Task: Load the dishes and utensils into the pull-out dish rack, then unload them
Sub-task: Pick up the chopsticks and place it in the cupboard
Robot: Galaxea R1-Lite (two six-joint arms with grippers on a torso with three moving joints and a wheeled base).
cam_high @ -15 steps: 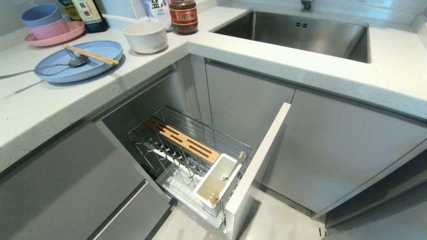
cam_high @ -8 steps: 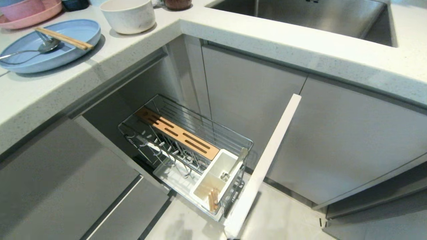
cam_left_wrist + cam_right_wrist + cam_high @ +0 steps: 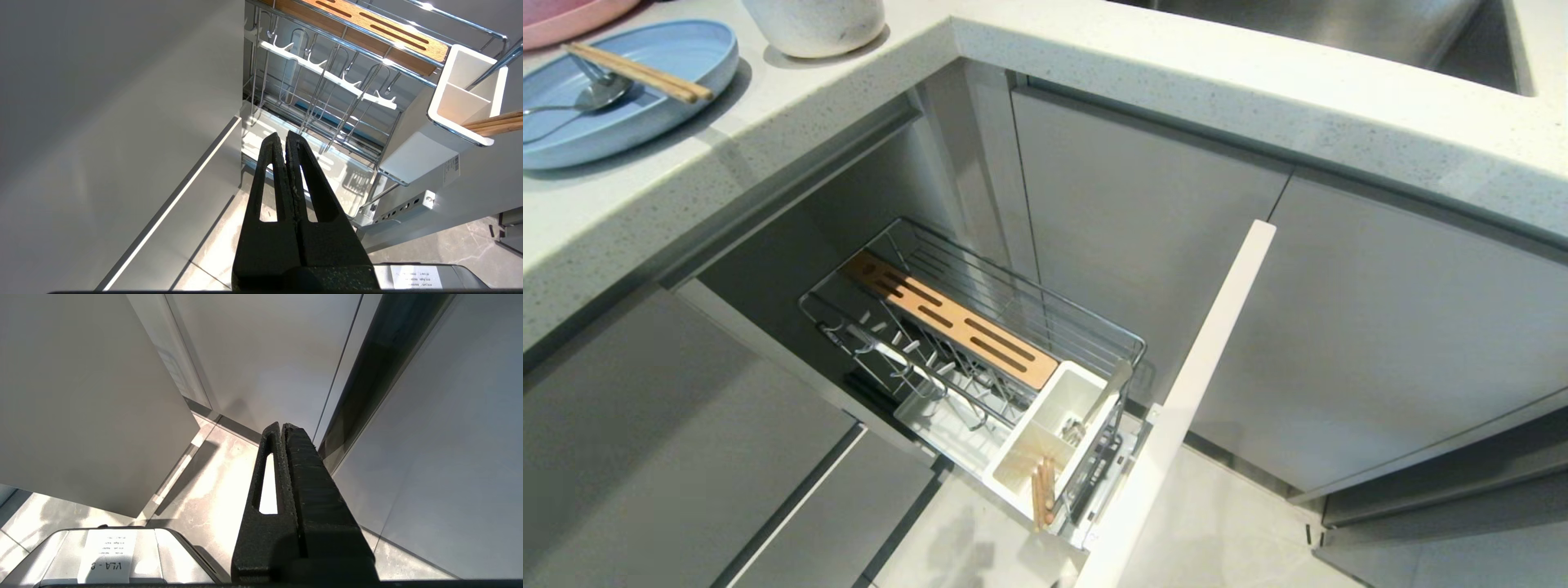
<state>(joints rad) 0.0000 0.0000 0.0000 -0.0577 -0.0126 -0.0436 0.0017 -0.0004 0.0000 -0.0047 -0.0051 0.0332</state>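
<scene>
Below the speckled countertop [image 3: 1258,106], the pull-out dish rack [image 3: 980,359] stands open; left gripper [image 3: 286,141] and right gripper [image 3: 282,430] hang low, both clenched, empty.

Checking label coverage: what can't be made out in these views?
- Bowl: head view, top cut off by the frame edge; contents unknown.
- Pink plate: head view, only a sliver at the edge.
- Spoon on the blue plate: handle runs out of frame.
- Caddy: bottom hidden by its own walls.
- Both grippers: absent from the head view.
</scene>
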